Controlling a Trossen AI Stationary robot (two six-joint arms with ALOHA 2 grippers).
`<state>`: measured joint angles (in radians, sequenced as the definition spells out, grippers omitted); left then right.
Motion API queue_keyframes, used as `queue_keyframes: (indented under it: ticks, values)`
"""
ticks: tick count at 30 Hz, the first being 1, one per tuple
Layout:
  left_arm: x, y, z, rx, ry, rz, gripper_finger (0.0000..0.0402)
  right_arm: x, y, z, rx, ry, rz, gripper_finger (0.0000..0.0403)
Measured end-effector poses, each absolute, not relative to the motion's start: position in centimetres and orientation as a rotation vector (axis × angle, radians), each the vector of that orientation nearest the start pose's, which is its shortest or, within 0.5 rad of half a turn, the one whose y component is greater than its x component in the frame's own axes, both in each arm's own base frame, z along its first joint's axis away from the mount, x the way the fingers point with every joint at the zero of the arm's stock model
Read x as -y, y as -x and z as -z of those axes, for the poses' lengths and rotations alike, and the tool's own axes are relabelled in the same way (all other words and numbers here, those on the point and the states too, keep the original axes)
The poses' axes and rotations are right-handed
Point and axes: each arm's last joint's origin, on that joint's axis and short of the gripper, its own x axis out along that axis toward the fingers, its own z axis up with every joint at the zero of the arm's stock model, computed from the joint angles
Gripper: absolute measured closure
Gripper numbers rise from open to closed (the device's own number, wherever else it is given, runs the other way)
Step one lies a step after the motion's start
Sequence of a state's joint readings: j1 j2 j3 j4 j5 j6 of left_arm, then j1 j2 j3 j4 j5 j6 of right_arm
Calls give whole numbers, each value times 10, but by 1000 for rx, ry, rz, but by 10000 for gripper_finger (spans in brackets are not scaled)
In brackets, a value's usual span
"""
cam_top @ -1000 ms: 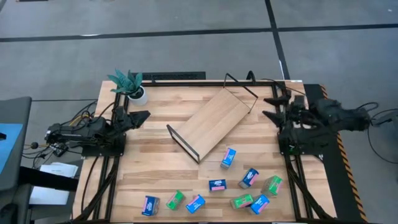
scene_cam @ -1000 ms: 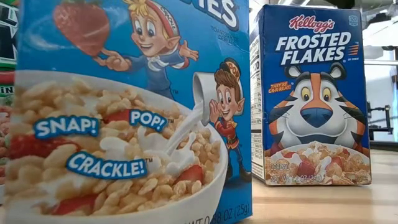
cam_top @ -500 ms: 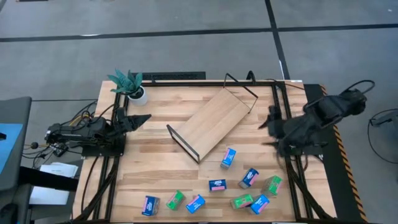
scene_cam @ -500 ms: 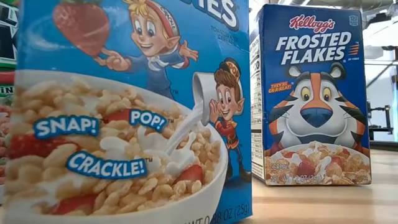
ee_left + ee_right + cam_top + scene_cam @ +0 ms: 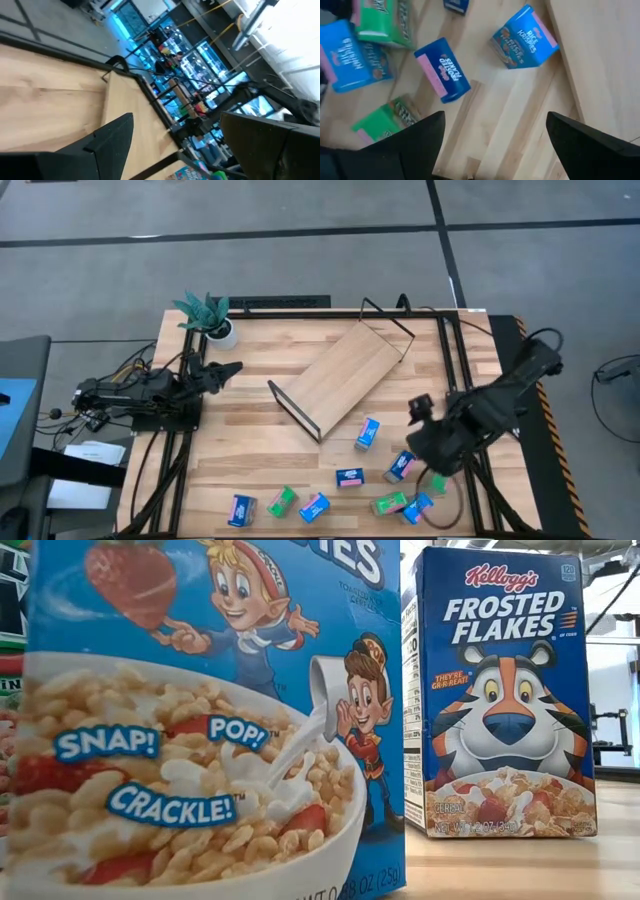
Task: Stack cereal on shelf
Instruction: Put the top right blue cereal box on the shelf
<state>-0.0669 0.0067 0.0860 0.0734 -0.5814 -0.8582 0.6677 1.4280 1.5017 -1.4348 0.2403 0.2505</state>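
1. Below my right gripper (image 5: 492,145), fingers spread and empty, I read "Rice Krispies" (image 5: 525,37) and "Frosted" (image 5: 442,70) on blue cereal boxes.
2. Beside it lies the shelf (image 5: 340,375).
3. My left gripper (image 5: 222,368) waits open, well apart.

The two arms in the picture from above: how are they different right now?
The right gripper reaches out over the scattered cereal boxes at the table's near side; the left gripper waits by the table's left edge, near the potted plant. The right arm is stretched and bent downward; the left arm lies folded low. Both grippers are open and hold nothing, and neither touches the shelf.
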Motion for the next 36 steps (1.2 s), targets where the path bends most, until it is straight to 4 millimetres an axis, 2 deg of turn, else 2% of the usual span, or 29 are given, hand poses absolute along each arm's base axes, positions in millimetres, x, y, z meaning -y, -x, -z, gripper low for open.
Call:
queue_keyframes:
  ticks: [6,10,16,21,25,31,36]
  values:
    - [-10,-88,-192,310,907,-444,116,-162,-223,-316,-1372,398,-179,30]
    - [-10,-88,-189,277,897,-457,116,-171,-238,-299,-1424,389,-225,34]
    - [-10,-89,-185,232,886,-456,116,-177,-242,-293,-1424,416,-284,35]
    - [-10,-89,-184,221,901,-462,116,-179,-234,-288,-1437,375,-353,35]
    - [-9,-89,-183,219,918,-463,116,-179,-222,-281,-1357,360,-401,35]
    - [-10,-89,-183,226,940,-463,116,-168,-209,-269,-1332,408,-409,35]
    - [-10,-89,-183,233,985,-462,116,-164,-204,-255,-1291,458,-483,35]
